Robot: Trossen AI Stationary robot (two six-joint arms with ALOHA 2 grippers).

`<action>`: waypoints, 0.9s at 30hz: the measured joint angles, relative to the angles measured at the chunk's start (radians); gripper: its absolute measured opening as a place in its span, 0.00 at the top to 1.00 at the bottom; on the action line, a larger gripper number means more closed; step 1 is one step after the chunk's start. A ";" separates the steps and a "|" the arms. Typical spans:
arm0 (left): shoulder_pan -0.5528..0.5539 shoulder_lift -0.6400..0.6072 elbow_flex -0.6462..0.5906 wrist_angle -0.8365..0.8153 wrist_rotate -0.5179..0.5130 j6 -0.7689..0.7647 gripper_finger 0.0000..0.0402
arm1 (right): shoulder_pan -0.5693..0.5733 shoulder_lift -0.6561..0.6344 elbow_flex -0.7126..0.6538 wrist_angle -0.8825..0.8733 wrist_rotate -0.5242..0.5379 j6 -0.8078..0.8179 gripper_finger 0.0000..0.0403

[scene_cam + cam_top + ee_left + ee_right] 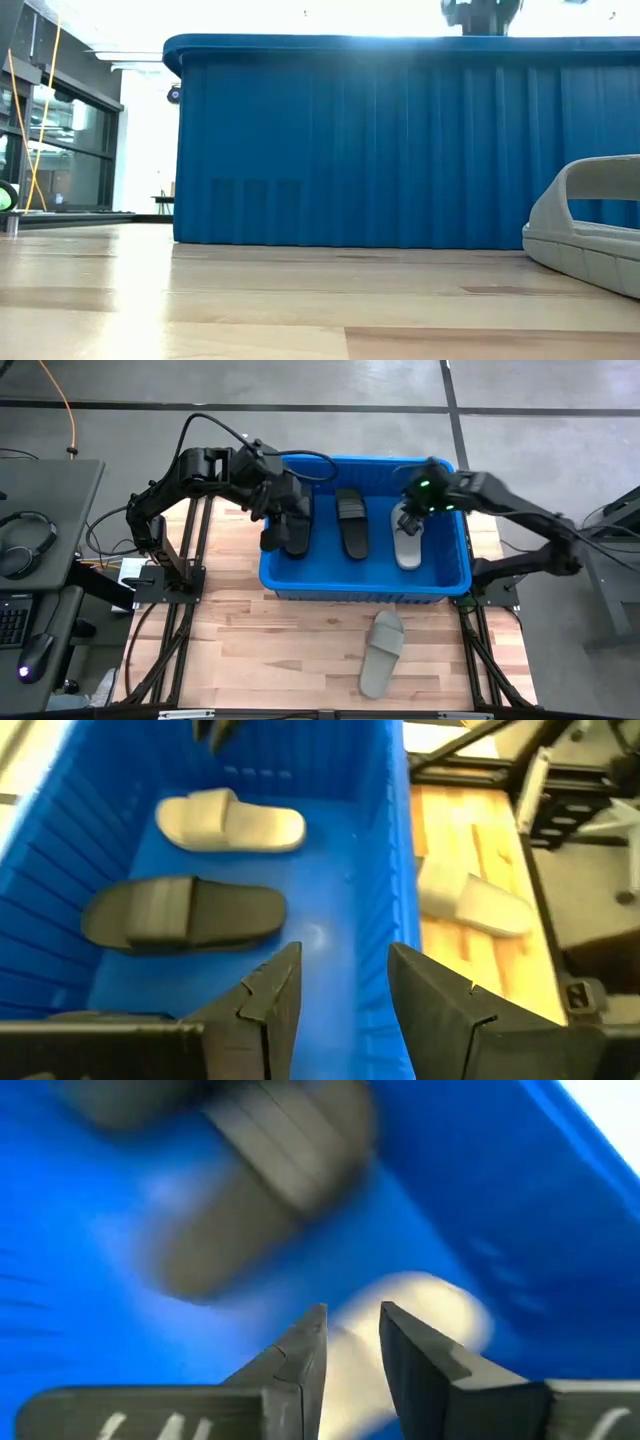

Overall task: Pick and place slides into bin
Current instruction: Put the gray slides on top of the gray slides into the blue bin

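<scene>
Bin [455,575], bright blue, stands at the far middle of the wooden surface [280,650] and holds three slides. A black slide [352,520] lies near the bin's centre, lengthwise from far to near. A light grey slide [407,545] lies toward the right wall. A second black slide [296,530] sits at the left end, under the left arm.

Left pincer [340,1010] hangs over the left part of the bin; its fingers stand moderately apart with nothing seen between them in the left wrist view, which shows bare blue floor in the gap. They do not touch the black slide below.

Right pincer [352,1345] is directly above the light grey slide inside the bin, fingers a narrow gap apart, the slide showing just beyond the tips; no grip on it is evident.

One further light grey slide [381,652] lies on the surface outside the bin, near its front wall and right of centre, strap upward.
</scene>
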 joint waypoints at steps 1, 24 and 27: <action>0.000 0.000 0.000 -0.009 0.012 0.000 0.66 | 0.000 -0.021 0.029 0.006 -0.082 0.038 0.79; -0.017 -0.048 0.000 -0.176 0.107 0.000 0.66 | 0.835 -0.002 0.104 0.378 -0.004 0.754 0.81; -0.026 -0.082 0.000 -0.176 0.096 -0.004 0.66 | 0.927 0.061 0.103 0.336 0.061 0.837 0.81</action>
